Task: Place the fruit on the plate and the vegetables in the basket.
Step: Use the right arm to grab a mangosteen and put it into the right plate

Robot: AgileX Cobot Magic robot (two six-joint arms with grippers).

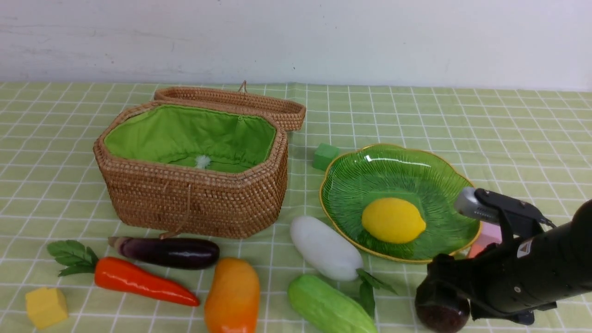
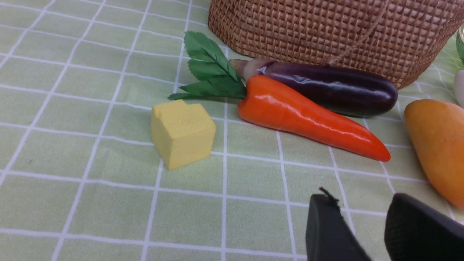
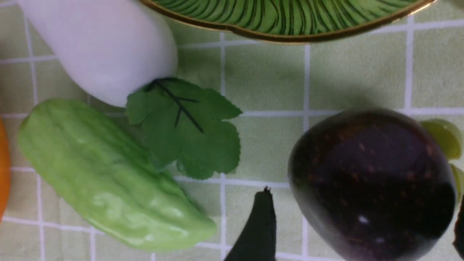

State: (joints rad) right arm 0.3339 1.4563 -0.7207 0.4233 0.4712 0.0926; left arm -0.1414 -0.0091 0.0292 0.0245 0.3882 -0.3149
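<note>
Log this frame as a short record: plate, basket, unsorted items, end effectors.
plate: ribbed green glass plate holds yellow lemon
basket: brown wicker basket, lid open
unsorted: orange carrot, purple eggplant, white radish, green cucumber, orange-yellow mango
right end effector: open around round dark purple fruit
left end effector: open, holding nothing

Yellow lemon (image 1: 393, 220) — green plate (image 1: 393, 173)

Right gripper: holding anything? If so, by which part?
Nothing held. The right gripper is open, straddling the dark purple fruit on the tablecloth; the finger in clear view stands off its skin.
</note>
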